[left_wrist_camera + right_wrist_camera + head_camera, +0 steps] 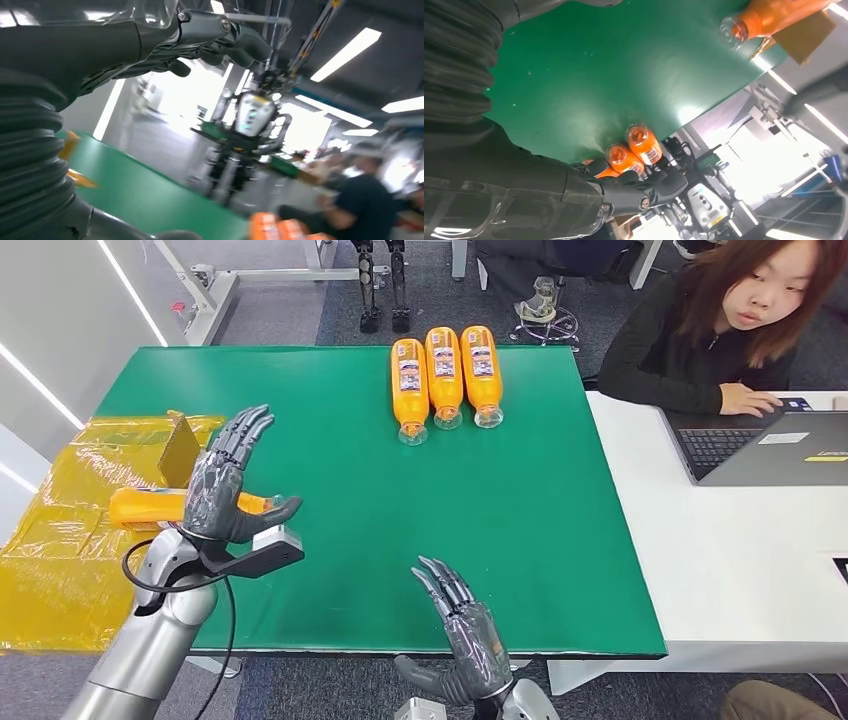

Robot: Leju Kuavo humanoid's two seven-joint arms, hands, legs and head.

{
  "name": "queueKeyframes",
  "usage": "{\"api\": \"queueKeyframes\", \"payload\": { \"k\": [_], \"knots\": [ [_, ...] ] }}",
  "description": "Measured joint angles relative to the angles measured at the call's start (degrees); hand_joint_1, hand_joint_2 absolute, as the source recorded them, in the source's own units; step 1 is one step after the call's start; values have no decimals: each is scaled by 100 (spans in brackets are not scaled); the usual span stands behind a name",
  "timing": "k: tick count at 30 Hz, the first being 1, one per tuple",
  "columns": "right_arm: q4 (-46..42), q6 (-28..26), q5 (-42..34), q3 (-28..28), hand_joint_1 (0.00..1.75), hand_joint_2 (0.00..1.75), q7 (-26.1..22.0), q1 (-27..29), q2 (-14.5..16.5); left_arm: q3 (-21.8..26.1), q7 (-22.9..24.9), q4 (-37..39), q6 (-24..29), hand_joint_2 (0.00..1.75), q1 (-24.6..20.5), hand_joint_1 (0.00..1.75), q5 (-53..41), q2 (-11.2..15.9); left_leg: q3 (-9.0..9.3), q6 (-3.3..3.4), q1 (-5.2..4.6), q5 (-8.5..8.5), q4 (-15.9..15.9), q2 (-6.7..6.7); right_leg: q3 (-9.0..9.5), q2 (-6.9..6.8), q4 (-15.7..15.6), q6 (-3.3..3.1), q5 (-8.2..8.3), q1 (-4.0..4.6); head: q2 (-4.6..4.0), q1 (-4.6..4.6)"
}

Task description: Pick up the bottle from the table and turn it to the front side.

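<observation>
Four orange bottles are present, all plastic, smooth and cylindrical with clear caps. Three bottles [444,377] lie side by side, touching, near the far edge of the green mat [380,490], labels up and caps pointing toward the robot. The fourth bottle [150,506] lies on its side at the mat's left edge, partly over a crinkled yellow plastic sheet [50,550] that drapes past that edge. A flat brown cardboard piece [180,448] stands tilted on the sheet just behind it.

The left hand [226,480] is raised over the fourth bottle, fingers spread and straight, thumb out, holding nothing; whether it touches the bottle cannot be told. The right hand [466,632] is raised above the near edge of the mat, fingers apart and extended, empty.

One person [720,325] sits at the adjoining white table [700,560], a hand on one grey laptop [770,445].
</observation>
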Motion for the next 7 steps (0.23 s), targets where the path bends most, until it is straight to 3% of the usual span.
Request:
{"api": "queueKeyframes", "payload": {
  "k": [7],
  "knots": [
    [-393, -253, -60, -391, 0, 175, -47, 251, 1, 128, -722, -1073, -893, 175, 494, 0, 2415, -528, 1, 2, -3, -1, 1, 2, 2, 1, -2, 0, 0, -2, 0, 0]
  ]
}}
